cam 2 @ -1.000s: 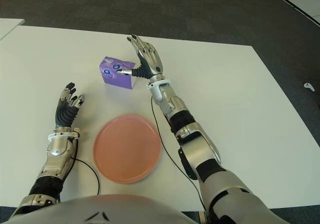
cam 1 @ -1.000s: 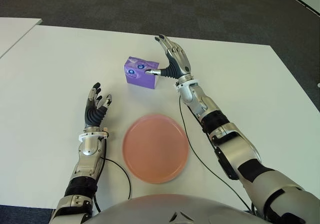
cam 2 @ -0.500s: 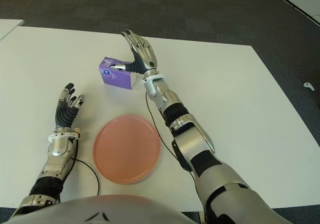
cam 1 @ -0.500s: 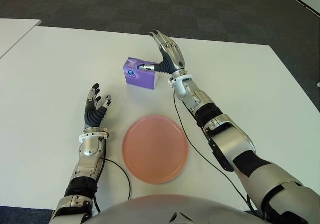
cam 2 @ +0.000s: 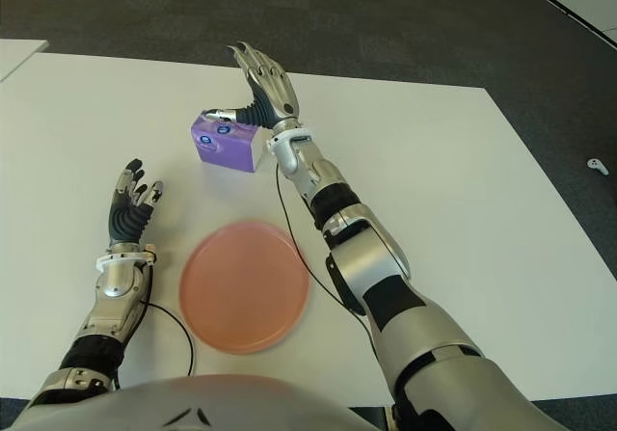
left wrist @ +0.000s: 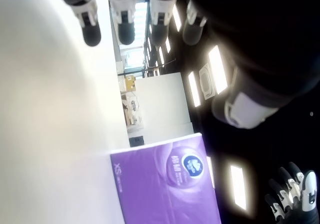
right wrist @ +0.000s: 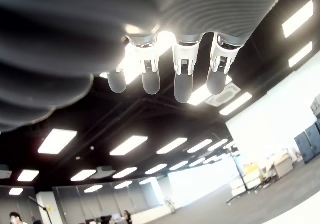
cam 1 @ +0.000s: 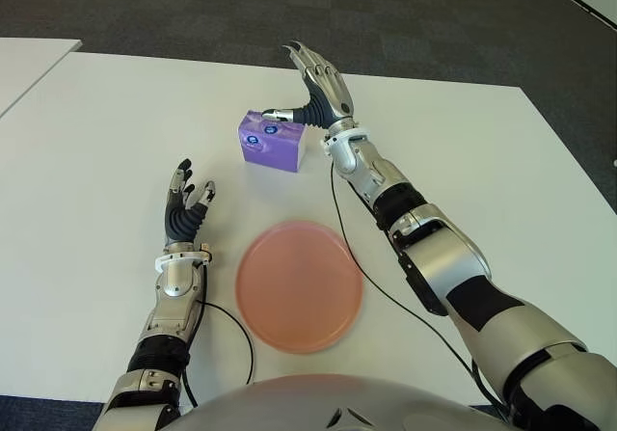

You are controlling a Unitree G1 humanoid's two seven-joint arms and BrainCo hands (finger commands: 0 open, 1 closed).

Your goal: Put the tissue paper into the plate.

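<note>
A purple tissue box (cam 1: 274,140) stands on the white table (cam 1: 96,142), behind a pink plate (cam 1: 300,285) that lies near the front edge. My right hand (cam 1: 301,89) is open at the box's right rear corner, fingers stretched up and back, its thumb reaching over the top of the box. In the right wrist view the fingers (right wrist: 183,76) are straight and hold nothing. My left hand (cam 1: 186,204) is open, left of the plate, fingers pointing up. The left wrist view shows the tissue box (left wrist: 165,189) ahead of its extended fingers (left wrist: 125,31).
A second white table (cam 1: 29,55) shows at the far left edge. Dark carpet (cam 1: 434,16) lies beyond the table. Thin black cables (cam 1: 246,344) run from both wrists across the tabletop beside the plate.
My right hand has shifted left and back, its thumb sliding across the box's top toward the far left side. The box, the plate and my left hand have stayed put.
</note>
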